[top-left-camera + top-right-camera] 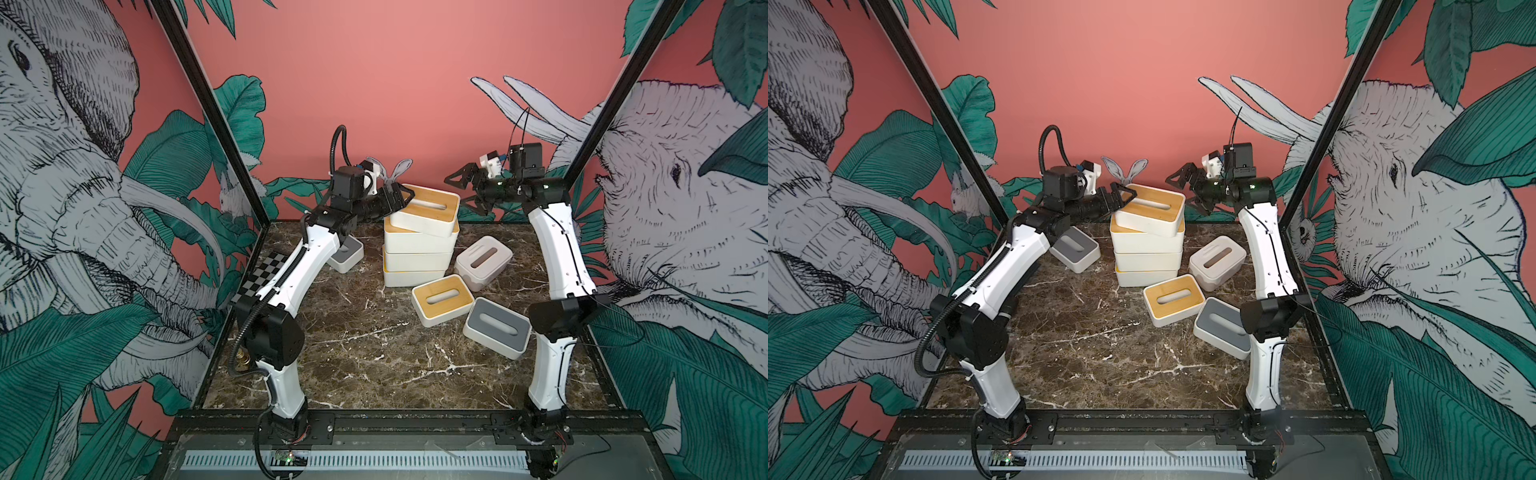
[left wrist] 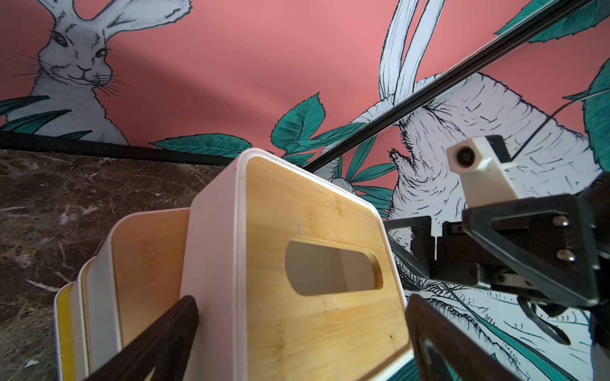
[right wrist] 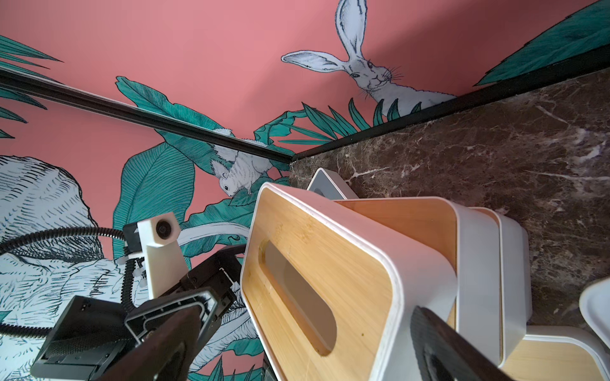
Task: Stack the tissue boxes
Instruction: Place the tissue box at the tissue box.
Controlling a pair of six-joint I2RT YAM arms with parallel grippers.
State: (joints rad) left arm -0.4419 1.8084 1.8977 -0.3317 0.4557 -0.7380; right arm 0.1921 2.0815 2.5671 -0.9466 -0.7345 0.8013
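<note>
Left wrist view: left gripper, right gripper both agape; top box seemed light, stiff, slick; hold by end walls.

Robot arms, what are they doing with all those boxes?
They're stacking tissue boxes. Four bamboo-lidded ones form a stack at the back, and the top box sits crooked. Both grippers are open, the left gripper at one end of it, the right gripper at the other. Four more boxes wait on the table.
</note>
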